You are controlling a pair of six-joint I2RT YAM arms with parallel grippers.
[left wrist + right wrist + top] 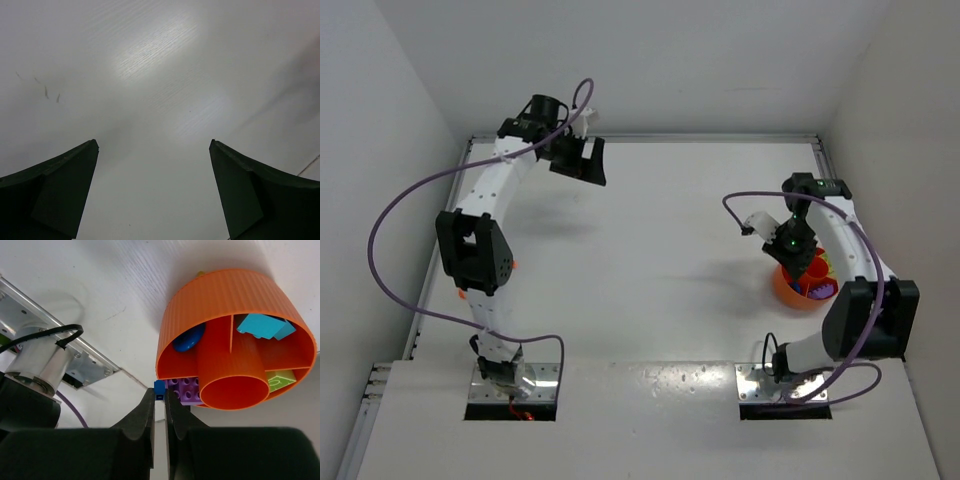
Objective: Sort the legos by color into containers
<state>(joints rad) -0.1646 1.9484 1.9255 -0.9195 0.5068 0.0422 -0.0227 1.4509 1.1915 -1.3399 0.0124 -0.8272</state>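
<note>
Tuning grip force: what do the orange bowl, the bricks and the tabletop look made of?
Orange bowl: plastic by the look, a thin moulded wall with fine vertical ribs and a satin sheen.
Purple brick and small blue brick: apparently hard plastic, with crisp edges and slight gloss.
Tabletop: white with a faint wood-grain texture and soft glare. Probably laminate or painted board, can't tell which.

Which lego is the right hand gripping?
The small blue brick, pinched in the right hand; the purple brick, teal brick and yellow-green brick lie in the orange bowl.
</note>
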